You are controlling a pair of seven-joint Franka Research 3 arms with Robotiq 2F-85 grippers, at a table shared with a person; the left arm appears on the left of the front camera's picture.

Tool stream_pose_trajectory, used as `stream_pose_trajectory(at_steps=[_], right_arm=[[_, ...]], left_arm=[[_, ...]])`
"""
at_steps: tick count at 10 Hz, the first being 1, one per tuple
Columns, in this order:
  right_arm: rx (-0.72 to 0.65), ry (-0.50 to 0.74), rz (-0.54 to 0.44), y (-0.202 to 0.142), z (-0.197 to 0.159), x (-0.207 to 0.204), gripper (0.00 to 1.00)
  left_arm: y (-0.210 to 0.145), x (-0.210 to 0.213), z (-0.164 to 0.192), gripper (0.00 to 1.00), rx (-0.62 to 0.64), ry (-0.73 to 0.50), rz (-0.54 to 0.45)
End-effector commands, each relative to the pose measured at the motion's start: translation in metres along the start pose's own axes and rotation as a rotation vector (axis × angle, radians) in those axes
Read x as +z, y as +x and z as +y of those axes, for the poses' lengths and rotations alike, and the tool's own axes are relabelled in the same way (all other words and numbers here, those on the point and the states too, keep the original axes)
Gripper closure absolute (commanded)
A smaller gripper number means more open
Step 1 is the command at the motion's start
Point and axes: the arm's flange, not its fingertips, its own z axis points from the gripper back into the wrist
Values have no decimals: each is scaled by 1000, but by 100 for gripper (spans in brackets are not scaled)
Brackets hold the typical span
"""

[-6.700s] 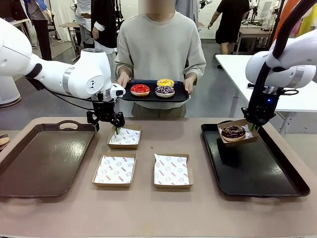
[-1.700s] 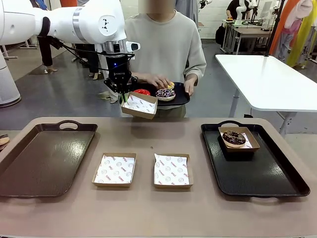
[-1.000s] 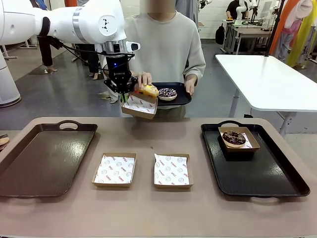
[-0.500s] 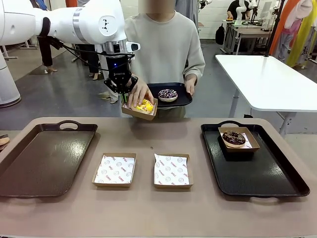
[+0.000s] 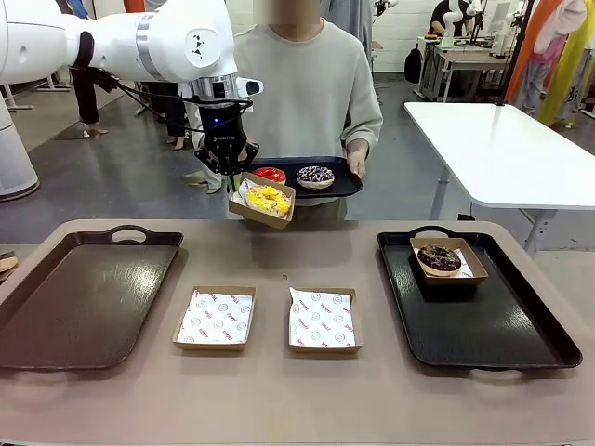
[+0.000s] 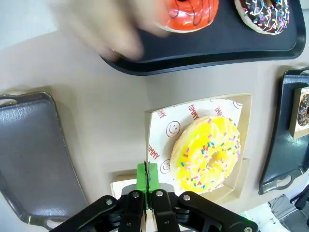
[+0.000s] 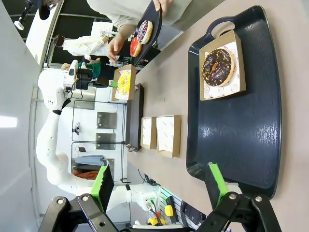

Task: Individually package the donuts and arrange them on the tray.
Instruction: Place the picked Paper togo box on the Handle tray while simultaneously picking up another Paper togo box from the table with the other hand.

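- Nearest on the surface [image 5: 279,400] sit two empty boxes [image 5: 216,318], side by side. They lie between a brown tray [image 5: 56,307] on the left and a black tray [image 5: 502,344] on the right.
- At the far end of the black tray, the dark chocolate donut [image 5: 438,258] sits in its own box.
- The right jaws are spread wide, clear of that tray, and hold nothing.
- Farther off, the left jaws pinch the edge of a raised box [image 5: 279,216]. The yellow donut [image 5: 268,199] lies inside it.
- Farthest, a person holds a small tray [image 5: 339,186] with the red donut [image 5: 271,174] and the sprinkle donut [image 5: 315,175].
- The yellow donut looks packed. Next, I think, the box must go to the black tray, beside the first one. It should stay flat so the donut does not slide.
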Motion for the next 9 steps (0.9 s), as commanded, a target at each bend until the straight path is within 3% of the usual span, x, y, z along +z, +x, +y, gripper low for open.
stream_pose_trajectory(at_steps=[1, 9], right_arm=[[-3, -11, 11, -2, 2, 2, 0], [-3, -11, 11, -2, 2, 2, 0]], left_arm=[[-4, 1, 2, 100, -9, 3, -3], [-4, 1, 2, 100, -9, 3, -3]])
